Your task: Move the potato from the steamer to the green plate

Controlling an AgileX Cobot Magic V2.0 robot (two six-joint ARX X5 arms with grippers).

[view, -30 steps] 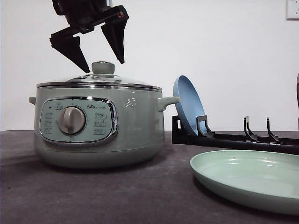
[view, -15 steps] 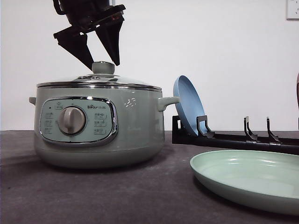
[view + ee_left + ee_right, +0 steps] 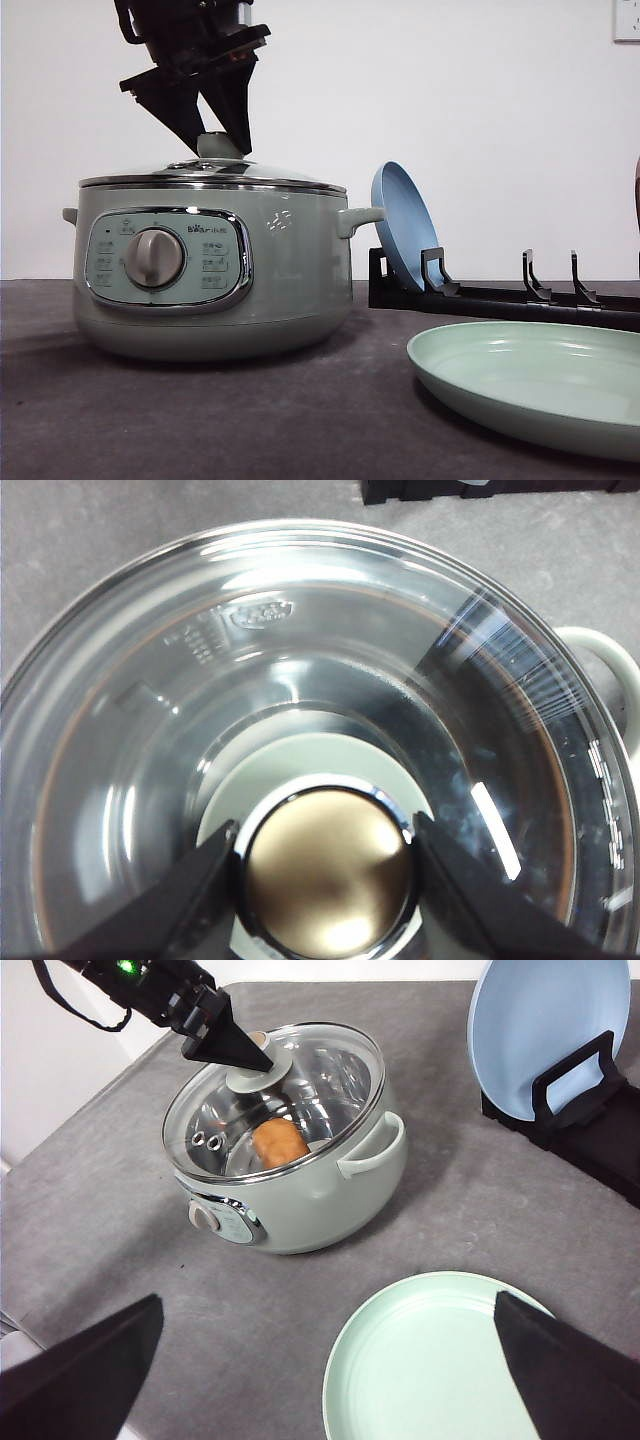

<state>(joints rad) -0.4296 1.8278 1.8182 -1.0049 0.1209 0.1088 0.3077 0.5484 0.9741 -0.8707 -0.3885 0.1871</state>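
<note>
The potato (image 3: 281, 1141) lies inside the steamer (image 3: 210, 270) under the lid (image 3: 290, 1080), long axis level, running roughly toward the handle. My left tool (image 3: 325, 865) is clamped on the knob (image 3: 327, 872); my right tool (image 3: 330, 1380) hangs spread over the bare plate (image 3: 440, 1370). Everything remains: lid off, then transfer.

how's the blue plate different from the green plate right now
The blue plate stands on edge, held in the black rack; the green plate lies flat on the table. The blue plate is blue and looks smaller; the green plate is pale mint and wider. The blue plate sits behind the green plate. Both are round, glossy and hold nothing.
</note>
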